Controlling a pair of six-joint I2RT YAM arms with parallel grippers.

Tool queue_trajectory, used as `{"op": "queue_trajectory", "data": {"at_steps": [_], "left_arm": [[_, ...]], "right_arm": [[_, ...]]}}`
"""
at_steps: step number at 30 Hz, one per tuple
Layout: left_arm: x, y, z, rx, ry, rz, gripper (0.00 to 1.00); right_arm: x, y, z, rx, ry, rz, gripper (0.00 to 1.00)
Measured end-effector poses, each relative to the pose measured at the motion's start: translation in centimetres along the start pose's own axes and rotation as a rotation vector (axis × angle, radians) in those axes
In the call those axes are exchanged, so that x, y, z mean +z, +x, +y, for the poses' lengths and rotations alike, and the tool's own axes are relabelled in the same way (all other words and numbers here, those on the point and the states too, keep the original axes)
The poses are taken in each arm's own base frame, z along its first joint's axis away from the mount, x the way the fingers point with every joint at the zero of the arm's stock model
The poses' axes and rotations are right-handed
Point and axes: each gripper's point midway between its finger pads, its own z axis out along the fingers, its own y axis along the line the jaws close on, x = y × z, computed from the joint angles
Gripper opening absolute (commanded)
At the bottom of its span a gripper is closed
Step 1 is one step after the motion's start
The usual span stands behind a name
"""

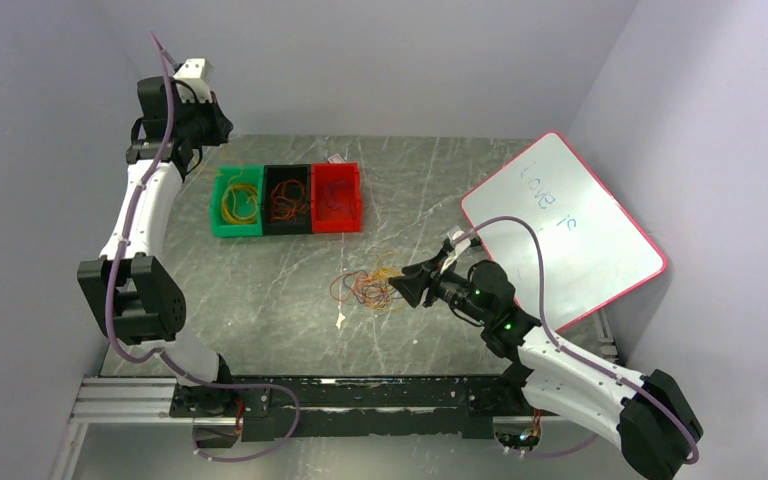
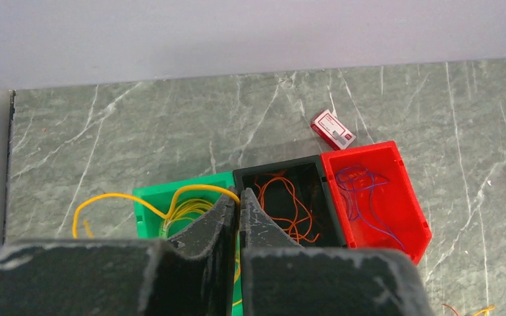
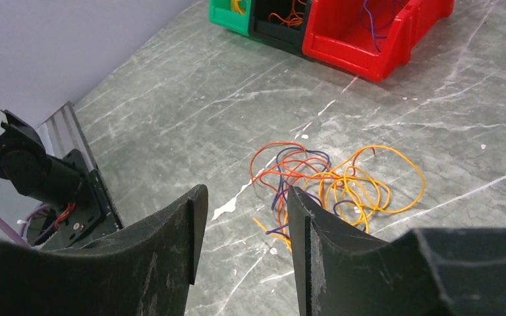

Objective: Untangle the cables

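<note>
Here, the tangle of thin orange, yellow and purple cables [image 1: 368, 286] [image 3: 329, 187] lies loose on the grey marble-patterned table [image 1: 440, 180], near the middle and well apart from the three plastic bins at the far side. The right gripper [image 1: 400, 284] [image 3: 247, 194] hangs low just beside the tangle's right edge. Its jaws stand partly apart with nothing between them. In the right wrist view the nearest strands lie just beyond the right-hand fingertip.

The bins stand touching in a row: the green bin [image 1: 216, 205] [image 2: 146, 197] on the left holds yellow cables [image 1: 238, 200], the black bin [image 1: 287, 228] [image 2: 277, 166] in the middle holds orange cables [image 2: 290, 207], and the red bin [image 1: 336, 226] [image 2: 395, 155] on the right holds purple cables [image 2: 362, 191].

The left gripper [image 1: 218, 128] [image 2: 239, 201] is raised high over the far left of the table, above the green bin, with its jaws pressed together. A long yellow cable [image 2: 115, 197] arcs from outside the green bin's left wall across its rim and up to the fingertips; whether it is pinched there I cannot tell.

A small red-and-white packet [image 1: 337, 158] [image 2: 333, 130] lies on the table just behind the red bin. A white board with a red rim [image 1: 560, 230] rests tilted at the right side.
</note>
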Motion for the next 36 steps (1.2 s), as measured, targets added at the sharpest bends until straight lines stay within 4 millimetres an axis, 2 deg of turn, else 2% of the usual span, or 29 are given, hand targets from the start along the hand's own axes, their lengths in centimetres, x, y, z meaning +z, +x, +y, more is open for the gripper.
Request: {"op": "queue_trajectory", "data": {"at_steps": [18,24,32,36], "left_arm": [[0.9,-0.3,-0.2,0.006,0.028,-0.036,0.07],[1.6,2.6,-0.2,-0.032,0.039,0.013,0.07],[2.0,3.8,-1.0,-0.093,0.084,0.019,0.07],[2.3,5.4,-1.5,-0.139,0.111,0.036,0.07]], "right_arm": [[-0.1,0.2,0.2,0.005,-0.012,0.007,0.52],[-0.1,0.5,0.4,0.012,-0.022,0.015,0.52],[-0.4,0.8,0.5,0.018,-0.028,0.017,0.52],[-0.4,1.1,0.5,0.032,-0.032,0.025,0.51]]}}
